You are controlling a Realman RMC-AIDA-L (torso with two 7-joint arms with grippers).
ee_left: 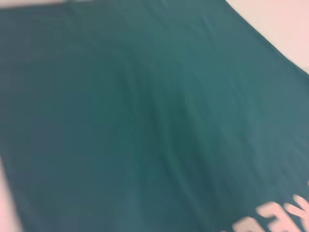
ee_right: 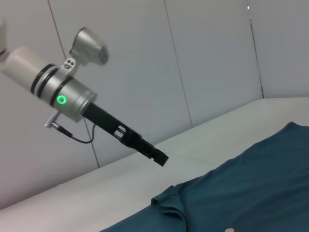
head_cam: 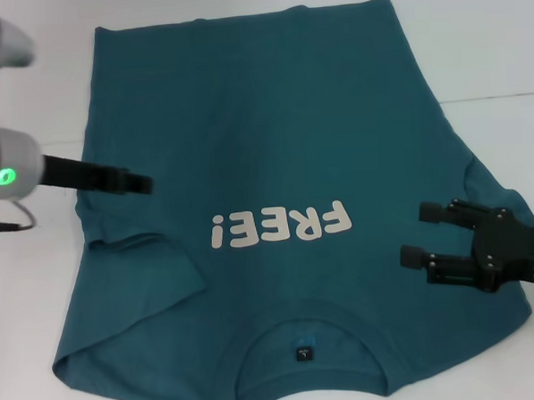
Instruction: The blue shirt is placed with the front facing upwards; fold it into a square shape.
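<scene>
White table (head_cam: 501, 44) holds my blue shirt (head_cam: 273, 146) flat, collar nearest at the frame's bottom; my right gripper (head_cam: 415, 235) hangs open at lower right, ready to grab, while my left gripper (head_cam: 141, 182), middle left, I cannot tell.

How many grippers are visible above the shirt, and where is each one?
2. The left gripper hovers over the left sleeve area of the blue shirt, beside the lettering. The right gripper, fingers apart, is over the shirt's right side.
</scene>
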